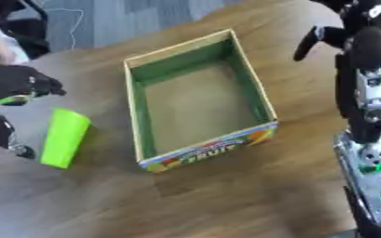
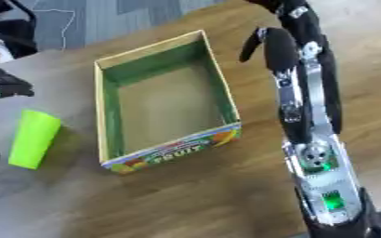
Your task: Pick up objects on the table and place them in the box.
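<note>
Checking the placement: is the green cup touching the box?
Apart. The left eye view shows bare table between the green cup and the box.

The right arm (image 2: 312, 139) comes from the lower right corner and lies stretched along the right side of the box (image 2: 163, 100), approx. parallel to its long wall. The right hand (image 2: 279, 44) is beside the far right corner of the box, fingers bent, holding nothing. The left hand (image 1: 19, 81) is well to the left of the box, fingers spread w/ nothing inside.
</note>
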Motion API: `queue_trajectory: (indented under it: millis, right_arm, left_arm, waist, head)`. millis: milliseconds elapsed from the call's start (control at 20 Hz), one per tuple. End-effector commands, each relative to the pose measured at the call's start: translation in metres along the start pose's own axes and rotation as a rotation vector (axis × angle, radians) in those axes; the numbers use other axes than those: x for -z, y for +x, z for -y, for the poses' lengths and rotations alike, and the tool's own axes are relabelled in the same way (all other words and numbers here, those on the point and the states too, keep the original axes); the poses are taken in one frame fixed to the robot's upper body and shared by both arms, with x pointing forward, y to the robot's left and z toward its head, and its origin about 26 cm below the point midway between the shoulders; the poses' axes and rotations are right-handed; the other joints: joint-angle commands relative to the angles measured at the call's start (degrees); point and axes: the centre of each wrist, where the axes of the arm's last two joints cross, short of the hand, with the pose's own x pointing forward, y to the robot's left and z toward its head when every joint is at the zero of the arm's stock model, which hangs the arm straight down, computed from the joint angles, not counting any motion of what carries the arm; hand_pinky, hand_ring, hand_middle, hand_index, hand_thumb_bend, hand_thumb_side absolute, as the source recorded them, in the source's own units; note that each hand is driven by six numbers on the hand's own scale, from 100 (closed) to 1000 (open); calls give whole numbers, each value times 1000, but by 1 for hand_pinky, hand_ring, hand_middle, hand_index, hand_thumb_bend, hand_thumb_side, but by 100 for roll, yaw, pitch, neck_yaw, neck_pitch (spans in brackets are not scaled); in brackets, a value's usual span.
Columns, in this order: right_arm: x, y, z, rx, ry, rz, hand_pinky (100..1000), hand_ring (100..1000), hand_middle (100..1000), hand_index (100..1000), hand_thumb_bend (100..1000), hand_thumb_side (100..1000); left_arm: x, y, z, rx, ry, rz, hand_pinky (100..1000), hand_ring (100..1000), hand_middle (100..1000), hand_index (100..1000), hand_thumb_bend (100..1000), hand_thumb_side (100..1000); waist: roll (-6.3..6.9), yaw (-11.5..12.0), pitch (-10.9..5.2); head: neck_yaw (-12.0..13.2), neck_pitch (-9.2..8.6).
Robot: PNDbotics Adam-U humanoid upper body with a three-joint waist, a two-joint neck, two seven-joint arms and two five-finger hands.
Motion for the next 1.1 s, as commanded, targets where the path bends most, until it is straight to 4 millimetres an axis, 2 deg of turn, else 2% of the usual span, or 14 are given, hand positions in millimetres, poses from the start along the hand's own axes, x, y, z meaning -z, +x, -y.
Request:
queue_trajectory:
  millis: [50,600,1100]
  right_arm:
    - [4,4,2,-2,5,26,345,831,790,951,259,1000]
    - [5,4,2,-3,9,25,343,830,790,951,268,1000]
    - [4,3,2,-3,13,24,342,830,790,948,276,1000]
  left_arm:
    - [-5,-7,0,-41,-12,2,1000,995,998,1000,1000,517]
    - [-5,-7,-4,-84,-68,27,1000,999,1000,1000,1000,500]
    - [-1,0,-6,-136,-32,80,1000,976,1000,1000,1000,543]
  waist:
    - [-23,12,-64]
    - [-27,8,-51]
    - [-7,2,-52]
  head:
    - [-20,0]
    - [-13,0]
    - [-26,0]
